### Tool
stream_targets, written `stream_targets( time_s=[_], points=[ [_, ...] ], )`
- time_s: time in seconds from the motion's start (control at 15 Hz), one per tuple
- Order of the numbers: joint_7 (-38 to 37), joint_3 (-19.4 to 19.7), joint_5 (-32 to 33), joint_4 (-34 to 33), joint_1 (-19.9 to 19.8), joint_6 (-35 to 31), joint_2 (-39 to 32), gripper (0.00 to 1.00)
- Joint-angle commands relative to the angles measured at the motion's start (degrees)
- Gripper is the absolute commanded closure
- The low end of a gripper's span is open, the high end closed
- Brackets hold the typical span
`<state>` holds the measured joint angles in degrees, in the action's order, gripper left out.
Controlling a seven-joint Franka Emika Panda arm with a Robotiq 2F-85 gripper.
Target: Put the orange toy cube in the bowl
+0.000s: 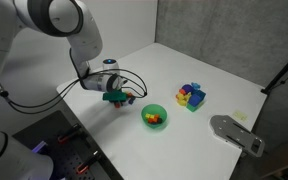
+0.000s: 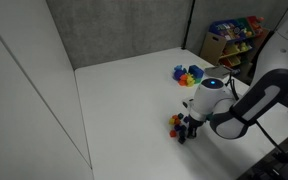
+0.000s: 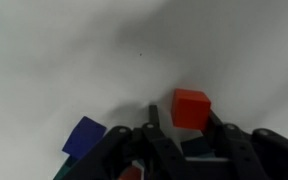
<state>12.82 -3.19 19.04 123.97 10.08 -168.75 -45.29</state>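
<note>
Seeing the orange toy cube (image 3: pixel 191 108) lying flat on the white table (image 3: pixel 64 50), small, red-orange, sharp-edged, right beside the dark fingers (image 3: pixel 229 145). Finding the bowl (image 1: pixel 155 116) standing upright nearby, round, bright green, holding small coloured pieces.

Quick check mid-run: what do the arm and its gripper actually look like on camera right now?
The arm is glossy white, built from rounded links with dark grey joint caps. A thin black cable loops loosely off the wrist, and a small blue patch shows there in an exterior view. In the wrist view the gripper is matte black with slim jaws. No lettering is readable.
</note>
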Motion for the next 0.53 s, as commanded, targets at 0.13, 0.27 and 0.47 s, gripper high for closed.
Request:
stream_targets(
  time_s=[0.13, 0.27, 0.47],
  points=[
    [0.63, -0.29, -0.87, -1.33, -0.51, 2.86, 1.31, 0.92],
    [0.35, -0.12, -1.17, -2.1, -0.54, 4.66, 2.04, 0.89],
    [0.47, -0.76, -2.45, -3.96, -1.74, 10.28, 3.77, 0.89]
  ],
)
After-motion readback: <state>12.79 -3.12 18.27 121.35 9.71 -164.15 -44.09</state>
